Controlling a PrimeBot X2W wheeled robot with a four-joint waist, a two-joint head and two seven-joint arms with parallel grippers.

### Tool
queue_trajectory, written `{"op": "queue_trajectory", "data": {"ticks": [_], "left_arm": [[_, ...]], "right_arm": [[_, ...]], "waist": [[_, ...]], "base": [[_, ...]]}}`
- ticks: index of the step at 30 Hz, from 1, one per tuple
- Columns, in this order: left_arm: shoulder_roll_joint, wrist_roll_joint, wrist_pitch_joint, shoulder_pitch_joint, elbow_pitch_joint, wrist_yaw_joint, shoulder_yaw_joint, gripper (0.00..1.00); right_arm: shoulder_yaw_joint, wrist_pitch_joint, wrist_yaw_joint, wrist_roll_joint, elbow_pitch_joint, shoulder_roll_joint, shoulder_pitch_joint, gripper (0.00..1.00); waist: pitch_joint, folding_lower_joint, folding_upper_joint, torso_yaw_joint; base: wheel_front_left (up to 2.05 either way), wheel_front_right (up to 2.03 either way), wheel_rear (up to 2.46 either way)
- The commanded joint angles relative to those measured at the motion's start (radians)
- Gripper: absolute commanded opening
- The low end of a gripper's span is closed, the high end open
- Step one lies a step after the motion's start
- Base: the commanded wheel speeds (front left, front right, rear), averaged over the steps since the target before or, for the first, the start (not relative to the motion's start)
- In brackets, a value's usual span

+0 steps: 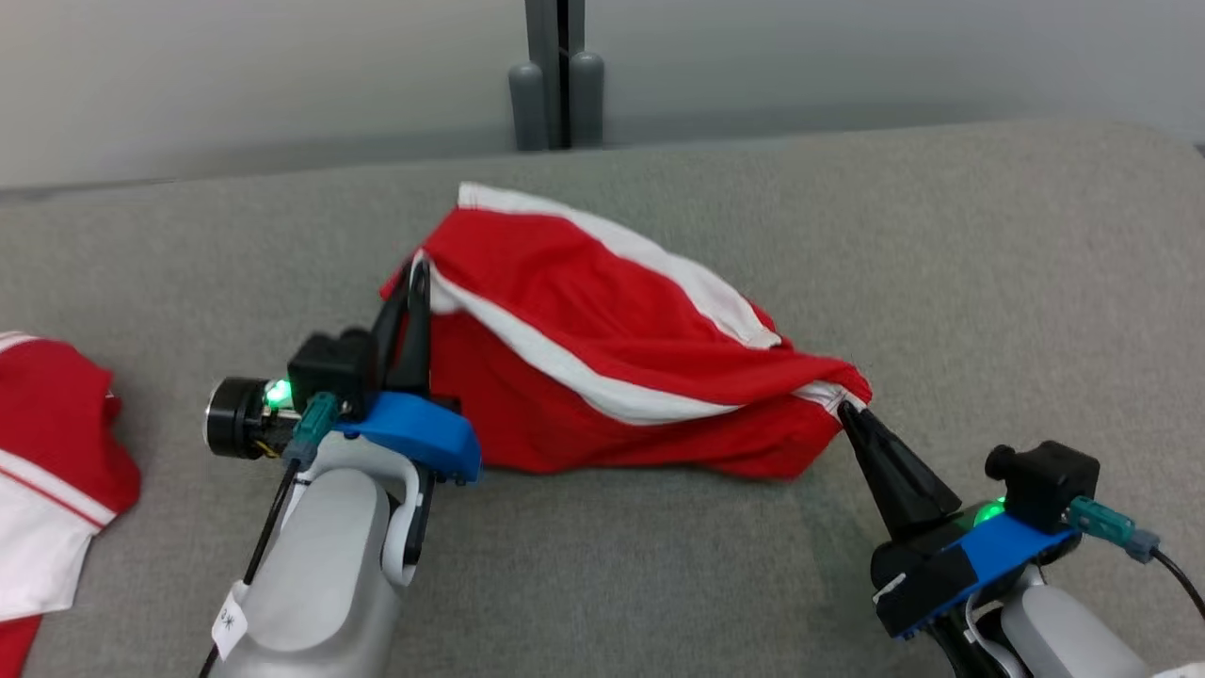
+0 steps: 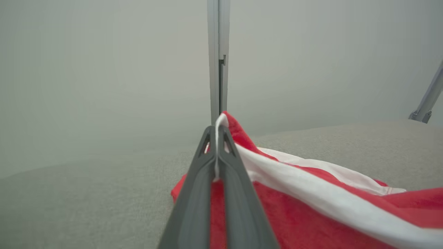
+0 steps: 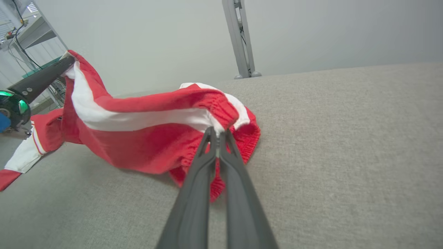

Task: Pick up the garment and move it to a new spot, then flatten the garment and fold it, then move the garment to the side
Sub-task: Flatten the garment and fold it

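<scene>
Red knit cloth with wide white stripes is what the garment [image 1: 584, 311] [image 2: 311, 221] [image 3: 145, 148] is made of. It looks soft and a bit fuzzy up close, and one end is gathered into a puckered elastic band. It is held up at two ends and sags between them like a slack tent. The lower edge is rested on the table [image 1: 988, 282] [image 2: 86, 207] [image 3: 346, 138], roughly mid-table.

The left jaws are clamped on a white-trimmed edge that is lifted clear of the table. A sliver of white cloth can be seen pinched between the two dark, tapered fingers. The right jaws are pressed together on the ribbed elastic end, lower down and close to the surface.

The table is covered in flat grey woven fabric with a coarse weave that shows up well in the right wrist view. A second red-and-white piece [image 1: 47, 452] [image 3: 24, 155] is laid at the left side of the table, well apart from the held one. A grey metal post [image 1: 555, 75] [image 2: 218, 52] [image 3: 238, 34] is stood upright behind the far edge, against a plain pale wall [image 1: 235, 75]. Both forearms are cased in smooth pale shells with blue plastic brackets.
</scene>
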Motion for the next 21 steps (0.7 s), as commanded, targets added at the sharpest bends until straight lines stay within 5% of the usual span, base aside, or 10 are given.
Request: {"op": "queue_trajectory", "data": {"ticks": [1,10,21], "left_arm": [[0.001,0.003,-0.002,-0.028,0.018,-0.003,-0.003,0.0],[0.021,0.025,-0.003,-0.368,0.229,0.023,0.02,0.0],[0.037,0.043,0.004,-0.566,0.437,0.024,0.005,0.0]], "right_arm": [[0.003,-0.003,0.0,0.006,-0.004,0.008,-0.024,0.0],[0.05,-0.003,0.0,0.07,-0.007,0.035,-0.178,0.0],[0.101,-0.003,0.0,0.101,0.004,0.053,-0.267,0.0]], "waist": [[0.025,-0.0004,-0.0001,0.002],[0.173,-0.0004,-0.0001,-0.072],[0.26,-0.0004,-0.0001,-0.122]], "base": [[0.0,0.0,0.0],[0.0,0.0,0.0],[0.0,0.0,0.0]]}}
